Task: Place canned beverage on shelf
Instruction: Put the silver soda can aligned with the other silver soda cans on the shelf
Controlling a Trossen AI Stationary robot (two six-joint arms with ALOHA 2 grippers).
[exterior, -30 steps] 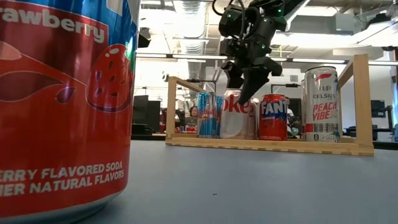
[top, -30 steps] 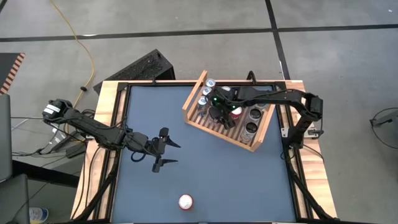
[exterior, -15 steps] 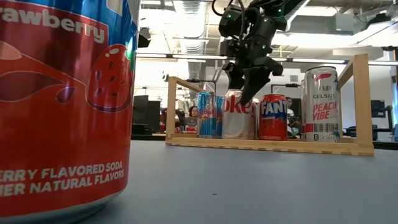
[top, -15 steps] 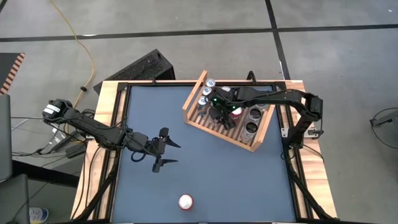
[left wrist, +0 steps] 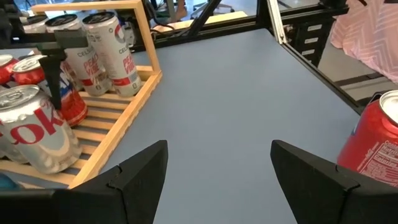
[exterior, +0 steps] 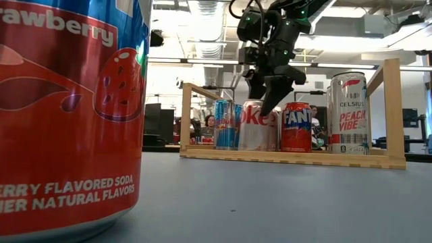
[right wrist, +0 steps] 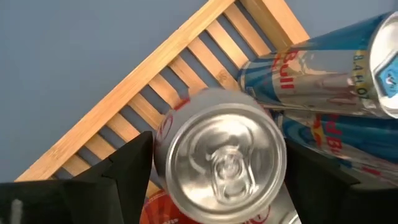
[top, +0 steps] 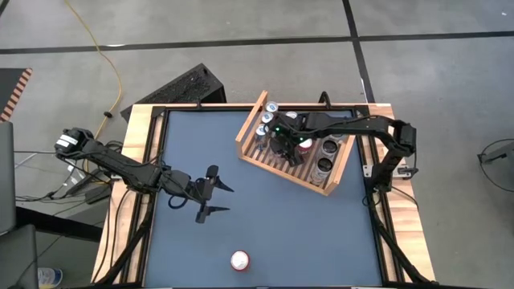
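The wooden shelf (top: 281,170) stands at the table's far right, with several cans upright on its slats. My right gripper (top: 283,144) hangs over it, pointing steeply down and open. Its fingers stand either side of the top of a silver Coke can (right wrist: 221,155), which stands on the slats (exterior: 253,131). My left gripper (top: 218,197) waits open over the table's left middle, with nothing between its fingers (left wrist: 217,155). A red strawberry soda can (top: 239,259) stands upright on the table near the front edge. My right gripper comes at the Coke can from above, one finger (right wrist: 127,171) on each side of the can's upper rim (right wrist: 168,134). Whether the fingers touch the rim, I cannot tell. The can stands upright on the shelf's slats.
Blue Red Bull cans (right wrist: 323,68) stand close beside the Coke can. An orange-red Fanta can (exterior: 297,127) and a tall Celsius can (exterior: 348,113) stand farther along the shelf. Raised side boards (exterior: 393,108) close the shelf's ends. Bare blue table (top: 305,233) lies between shelf and front edge.
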